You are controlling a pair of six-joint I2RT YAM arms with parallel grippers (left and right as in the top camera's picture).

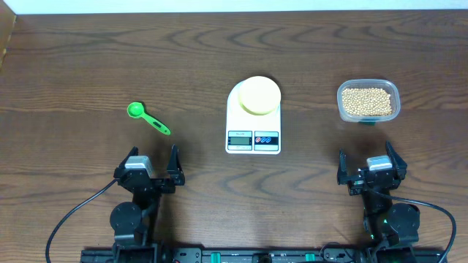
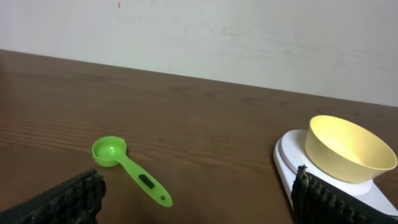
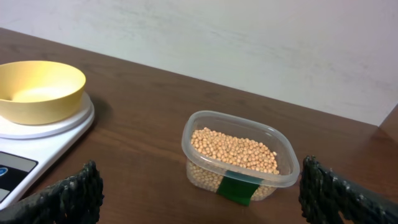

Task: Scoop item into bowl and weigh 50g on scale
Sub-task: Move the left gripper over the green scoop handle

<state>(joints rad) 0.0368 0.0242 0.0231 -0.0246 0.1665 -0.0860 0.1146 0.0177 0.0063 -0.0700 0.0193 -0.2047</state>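
Observation:
The pale yellow bowl (image 1: pixel 259 95) stands empty on the white scale (image 1: pixel 254 139) at the table's middle; both show in the left wrist view, bowl (image 2: pixel 349 149) and scale (image 2: pixel 287 163), and in the right wrist view, bowl (image 3: pixel 38 91) and scale (image 3: pixel 25 155). The tan beans (image 1: pixel 365 101) fill a clear plastic container (image 1: pixel 368 84) at the right, also in the right wrist view (image 3: pixel 233 149). A green scoop (image 1: pixel 148 117) lies at the left (image 2: pixel 127 168). My left gripper (image 1: pixel 152 166) is open and empty near the front edge, in front of the scoop. My right gripper (image 1: pixel 368 165) is open and empty, in front of the container.
The dark wooden table (image 1: pixel 88 58) ends at a pale wall at the back (image 2: pixel 249 37). The container carries a green label (image 3: pixel 236 188) on its near side. Arm bases and cables sit at the front edge (image 1: pixel 234 254).

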